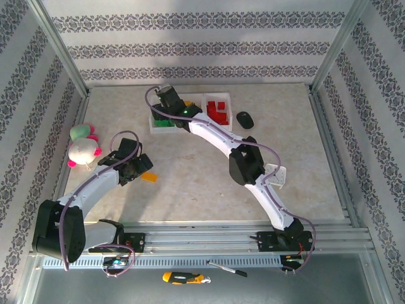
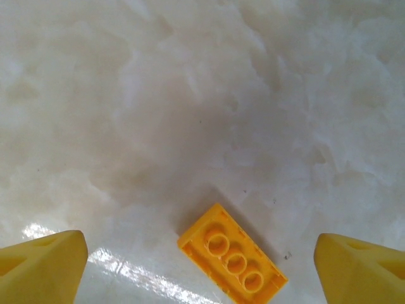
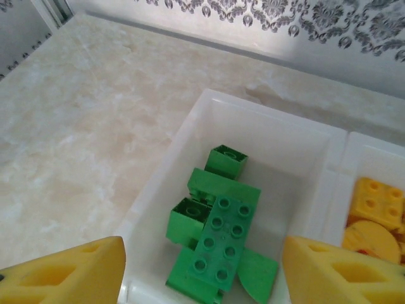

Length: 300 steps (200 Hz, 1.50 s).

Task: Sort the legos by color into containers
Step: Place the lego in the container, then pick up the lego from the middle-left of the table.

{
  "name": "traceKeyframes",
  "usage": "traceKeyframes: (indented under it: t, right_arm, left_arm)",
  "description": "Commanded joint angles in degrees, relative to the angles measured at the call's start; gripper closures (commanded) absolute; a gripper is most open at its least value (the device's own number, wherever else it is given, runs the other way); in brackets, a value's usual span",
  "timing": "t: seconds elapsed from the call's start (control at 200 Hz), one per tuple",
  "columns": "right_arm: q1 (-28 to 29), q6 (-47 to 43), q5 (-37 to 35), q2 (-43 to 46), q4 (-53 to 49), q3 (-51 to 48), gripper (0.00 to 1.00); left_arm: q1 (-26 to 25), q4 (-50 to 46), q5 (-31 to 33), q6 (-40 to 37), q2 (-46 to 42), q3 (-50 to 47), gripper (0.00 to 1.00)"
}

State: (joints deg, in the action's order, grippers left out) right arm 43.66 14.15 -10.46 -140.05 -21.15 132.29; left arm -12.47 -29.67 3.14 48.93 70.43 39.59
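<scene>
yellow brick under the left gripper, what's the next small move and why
Probably lower the left gripper straight down, turning the wrist a little, then close. The yellow brick lies loose on the table between the open fingers, but diagonal to them and not yet touched.

White three-compartment tray point(image 3: 272, 130) by the table's point(image 1: 190, 202) far edge: green bricks point(image 3: 218, 244) left, yellow bricks point(image 3: 374, 202) middle, red bricks point(image 1: 218, 111) right. One loose yellow brick point(image 2: 233, 258) lies studs-down toward the near-left corner.
</scene>
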Motion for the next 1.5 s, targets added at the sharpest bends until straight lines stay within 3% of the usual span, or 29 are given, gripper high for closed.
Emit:
traceKeyframes:
  t: [0.0, 0.275, 0.57, 0.744, 1.054, 1.249, 1.359, 1.494]
  right_arm:
    - [1.2, -1.3, -1.4, 12.0, 9.1, -11.5, 0.33]
    - [1.3, 1.1, -0.9, 30.5, 17.0, -39.2, 0.33]
    - [1.3, 3.0, -2.6, 41.3, 19.2, -55.0, 0.33]
    - [1.2, 5.7, -2.8, 43.2, 20.2, -58.5, 0.33]
    - [2.0, 6.7, -2.7, 44.2, 19.8, -59.2, 0.33]
    - [1.9, 6.1, -3.3, 44.6, 19.1, -59.0, 0.33]
    - [1.9, 6.1, -3.3, 45.2, 19.0, -59.3, 0.33]
    - [1.9, 6.4, -3.4, 45.7, 19.1, -59.7, 0.33]
  left_arm:
    - [-1.8, -5.5, 2.7, 8.5, 1.6, 2.5, 0.10]
    - [-6.5, -6.5, 5.4, 21.1, 6.8, 4.4, 0.14]
    - [-7.7, -10.3, 7.2, 30.5, 15.1, 9.0, 0.14]
    - [-7.8, -10.0, 6.5, 31.5, 17.6, 9.4, 0.14]
    - [-7.8, -8.7, 5.0, 32.4, 23.5, 9.9, 0.25]
    - [-7.9, -8.4, 4.5, 32.2, 25.6, 9.8, 0.38]
    - [-7.8, -7.9, 4.4, 32.1, 25.8, 9.7, 0.59]
    - [-7.9, -8.3, 4.2, 31.5, 24.9, 9.7, 0.61]
